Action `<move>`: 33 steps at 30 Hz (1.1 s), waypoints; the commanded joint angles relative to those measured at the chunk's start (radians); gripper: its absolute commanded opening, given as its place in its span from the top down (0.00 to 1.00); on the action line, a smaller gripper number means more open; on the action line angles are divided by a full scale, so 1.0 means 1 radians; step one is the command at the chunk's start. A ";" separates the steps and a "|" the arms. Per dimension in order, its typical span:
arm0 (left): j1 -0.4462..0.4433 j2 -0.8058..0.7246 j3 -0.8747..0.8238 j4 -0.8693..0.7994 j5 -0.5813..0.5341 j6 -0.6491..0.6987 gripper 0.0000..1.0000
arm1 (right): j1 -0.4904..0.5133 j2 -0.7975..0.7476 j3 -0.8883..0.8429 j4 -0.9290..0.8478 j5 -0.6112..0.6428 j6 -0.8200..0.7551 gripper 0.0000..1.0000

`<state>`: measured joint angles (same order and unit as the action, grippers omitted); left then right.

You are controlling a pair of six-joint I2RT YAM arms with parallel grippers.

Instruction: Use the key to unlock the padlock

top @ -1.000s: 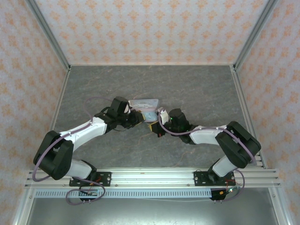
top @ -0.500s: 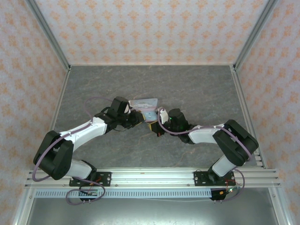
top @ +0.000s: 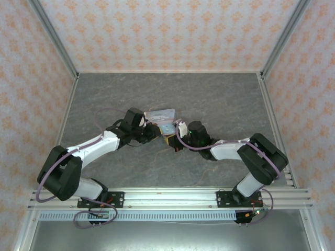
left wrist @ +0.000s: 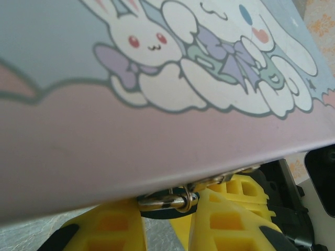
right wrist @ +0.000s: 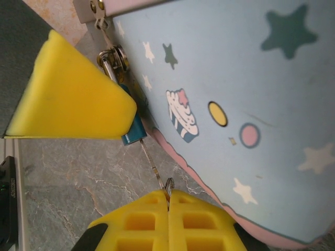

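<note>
Right wrist view: the right tool (right wrist: pixel 168 197) is pinched shut on the key (right wrist: pixel 155 168), which looks poked into the little blue padlock (right wrist: pixel 134 130) hanging on the tin (right wrist: pixel 235 104). The left tool (left wrist: pixel 170 203) squeezes the padlock. Turning seems left to do.

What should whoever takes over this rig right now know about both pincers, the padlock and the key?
Left pincer: fingers close together beneath the lower edge of the light-blue cartoon-printed rectangular tin; grip unclear.
Right pincer: jaws shut, pinching the key below the tiny teal-blue metal padlock beside the tin.
Thin silver key: runs from the padlock's base to the lower yellow finger, apparently inserted.
Done: key seems seated. Left: turn it, open the silver shackle.
</note>
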<state>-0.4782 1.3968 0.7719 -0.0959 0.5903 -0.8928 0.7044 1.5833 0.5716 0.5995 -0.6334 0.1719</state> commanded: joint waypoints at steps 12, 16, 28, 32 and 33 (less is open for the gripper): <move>-0.014 0.010 0.036 0.028 0.002 0.007 0.84 | 0.014 0.013 0.020 0.139 -0.017 0.023 1.00; -0.016 0.007 0.036 0.020 -0.006 0.011 0.84 | 0.014 0.020 0.011 0.191 -0.023 0.039 1.00; -0.016 0.004 0.028 0.036 -0.017 -0.019 0.84 | 0.014 0.018 -0.014 0.159 0.000 0.014 1.00; -0.015 0.001 0.030 0.037 -0.017 -0.033 0.84 | 0.014 0.020 -0.029 0.159 0.015 0.010 1.00; -0.016 0.001 0.030 0.036 -0.018 -0.035 0.84 | 0.014 0.019 -0.035 0.161 0.019 0.010 1.00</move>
<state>-0.4782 1.3979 0.7719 -0.0948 0.5606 -0.9131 0.7086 1.6039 0.5507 0.6849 -0.6281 0.2001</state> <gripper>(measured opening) 0.188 0.041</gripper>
